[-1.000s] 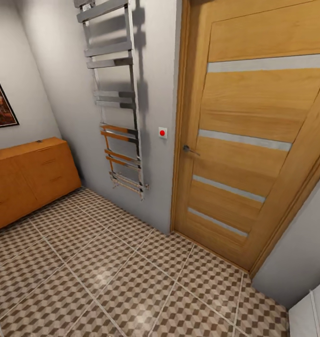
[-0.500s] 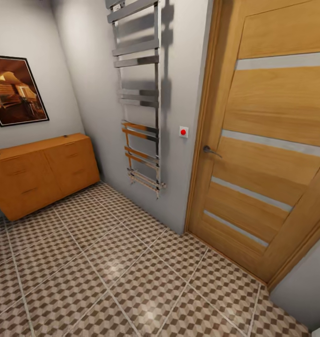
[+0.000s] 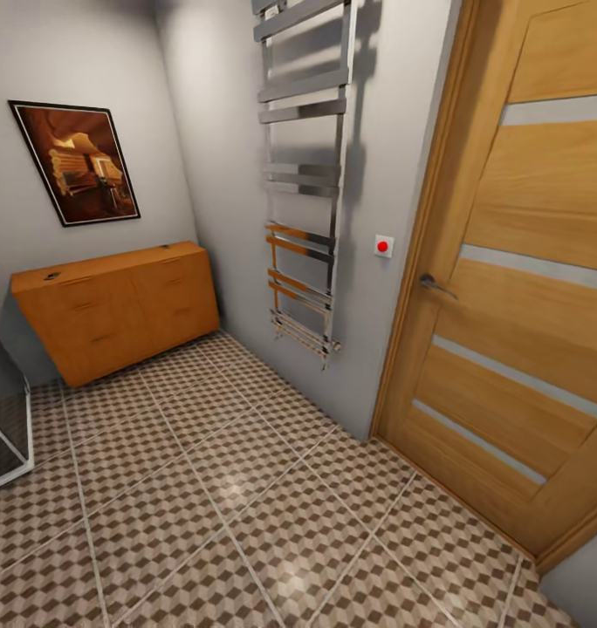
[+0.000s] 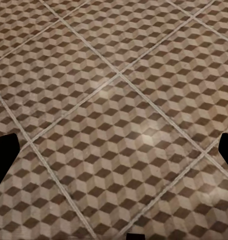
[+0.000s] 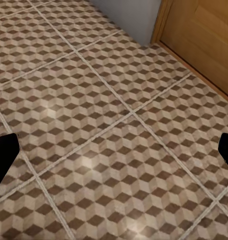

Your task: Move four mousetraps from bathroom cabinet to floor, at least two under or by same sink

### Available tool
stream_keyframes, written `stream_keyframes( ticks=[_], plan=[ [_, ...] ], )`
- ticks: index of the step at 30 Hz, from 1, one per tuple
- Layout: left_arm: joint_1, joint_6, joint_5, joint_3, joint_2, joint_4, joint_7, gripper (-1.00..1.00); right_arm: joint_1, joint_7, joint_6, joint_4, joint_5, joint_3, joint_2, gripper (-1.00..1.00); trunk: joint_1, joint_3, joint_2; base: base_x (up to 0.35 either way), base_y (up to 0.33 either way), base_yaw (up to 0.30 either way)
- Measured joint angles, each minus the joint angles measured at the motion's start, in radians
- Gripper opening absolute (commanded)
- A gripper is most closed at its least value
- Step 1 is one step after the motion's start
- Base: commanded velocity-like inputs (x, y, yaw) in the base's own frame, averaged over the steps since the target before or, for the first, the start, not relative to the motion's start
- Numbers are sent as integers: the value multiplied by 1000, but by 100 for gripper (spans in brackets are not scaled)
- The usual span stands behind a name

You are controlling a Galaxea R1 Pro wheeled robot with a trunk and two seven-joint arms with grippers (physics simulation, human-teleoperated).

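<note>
Currently both wrist views look down at floor [image 4: 114, 125]; left gripper [image 4: 114, 165] and right gripper [image 5: 114, 155] spread wide, nothing between the tips. Cabinet [image 3: 115, 305] sits against the far wall under a picture [image 3: 76, 161], small dark items on top, too tiny to identify. Open tile in between. Door [image 3: 517, 288] on the right, towel rail [image 3: 303, 183] beside it.
</note>
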State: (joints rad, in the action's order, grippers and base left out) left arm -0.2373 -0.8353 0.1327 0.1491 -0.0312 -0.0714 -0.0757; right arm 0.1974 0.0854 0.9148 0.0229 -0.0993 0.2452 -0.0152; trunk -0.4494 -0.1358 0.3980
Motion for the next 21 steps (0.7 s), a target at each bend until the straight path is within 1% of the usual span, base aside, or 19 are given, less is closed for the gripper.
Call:
stream_keyframes(
  ticks=[21],
  plan=[
    [0,0,0,0,0,0,0,100,0,0,0,0,0,0,0,100,0,-10,0,0,0,261]
  ],
)
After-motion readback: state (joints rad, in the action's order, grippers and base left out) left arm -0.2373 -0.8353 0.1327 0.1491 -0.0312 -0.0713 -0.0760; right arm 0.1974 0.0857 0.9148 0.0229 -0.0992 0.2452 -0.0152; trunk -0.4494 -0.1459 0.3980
